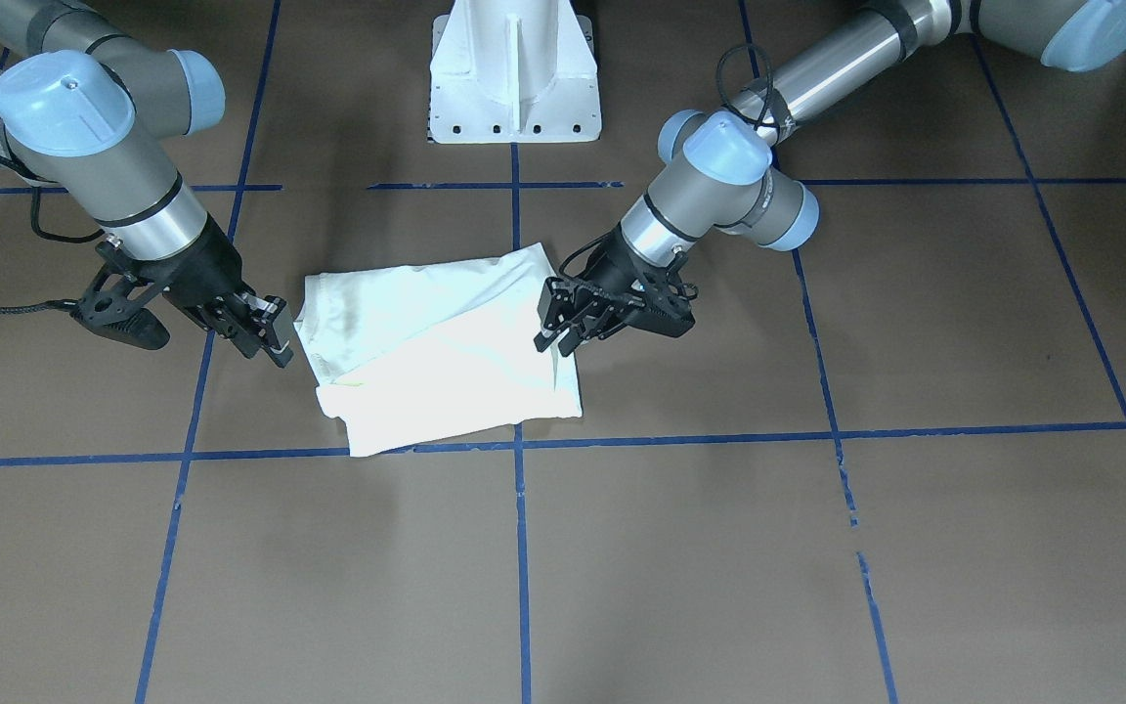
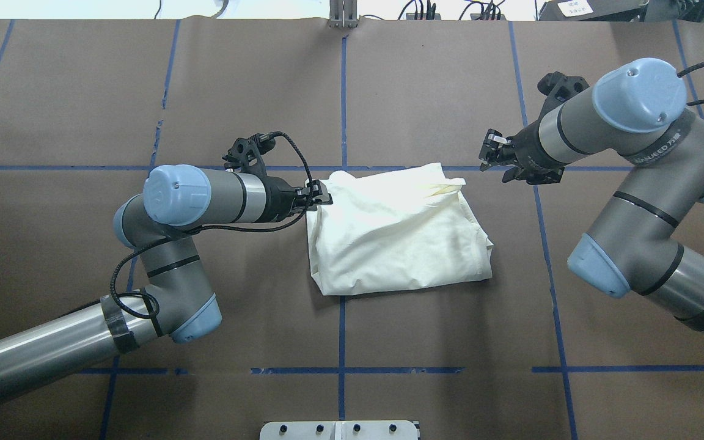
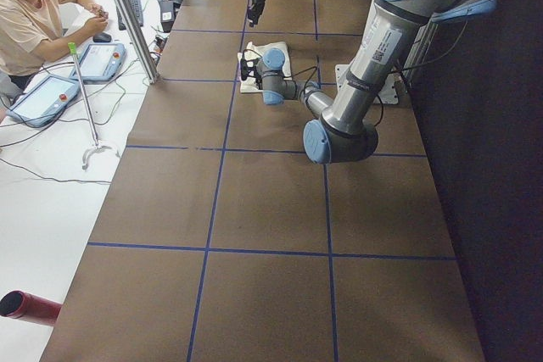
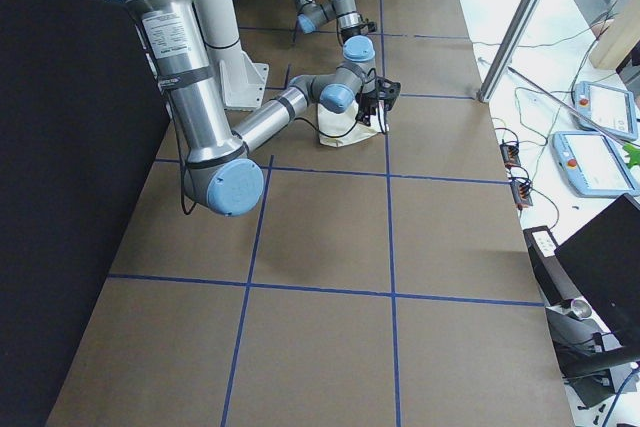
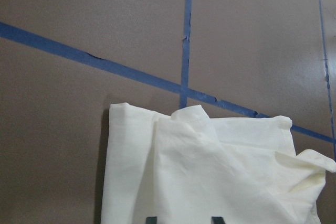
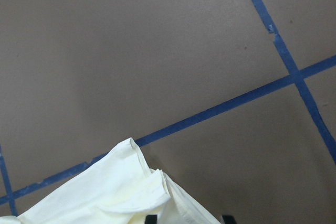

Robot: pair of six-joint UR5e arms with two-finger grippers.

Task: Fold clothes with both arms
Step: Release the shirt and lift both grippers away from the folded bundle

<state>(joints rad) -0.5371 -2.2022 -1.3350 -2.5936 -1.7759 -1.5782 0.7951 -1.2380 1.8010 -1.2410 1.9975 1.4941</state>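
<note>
Over on the left, the left arm (image 2: pixel 205 195) reaches in low across the brown worktop (image 2: pixel 450 91), forearm almost level. The left tool (image 2: pixel 326 197) is right at the far left corner of the shirt (image 2: pixel 398 235). Its jaws are spread apart, and the wrist view shows both tips set wide over cream cloth with nothing pinched between them.

In the middle lies the shirt itself, folded into a thick, rough rectangle with the plain cream side up and no print showing. It sits on the worktop straight out from the white pedestal (image 1: pixel 514 73), straddling the central blue tape line (image 2: pixel 342 110). Its far edge lies just at the cross line. A loose flap is rumpled at the far right corner, and layered edges show along the right side.

Now to the right: the right tool (image 2: pixel 491 154) hangs just off that far right corner, apart from the cloth. It is open too, jaws parted and holding nothing. Behind it the right arm (image 2: pixel 633 122) bends back at the elbow towards the near right edge.
</note>
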